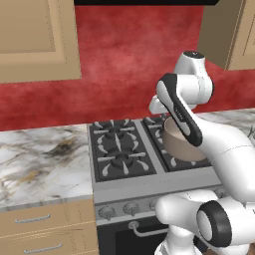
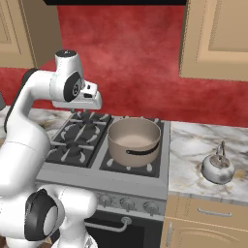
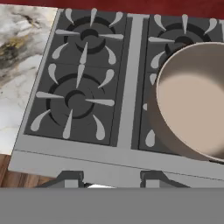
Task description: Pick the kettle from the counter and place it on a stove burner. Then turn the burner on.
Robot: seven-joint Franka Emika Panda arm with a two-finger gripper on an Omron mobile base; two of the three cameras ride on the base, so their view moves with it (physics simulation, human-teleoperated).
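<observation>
Silvery-white, the kettle [image 2: 218,167] is seen upright on the marble table [image 2: 193,145], right of the stove. The gripper [image 2: 86,114] is held above the left burners, fingers apart and empty; the tan pot [image 2: 133,140] lies between, so a rightward reach is judged necessary.

The arm [image 1: 224,149] is glossy white, built of thick rounded tubular segments. Black bands and round black caps with grey rings mark its joints. The hand [image 2: 82,99] is a flat white block bearing small dark rectangular marks on its side.
</observation>
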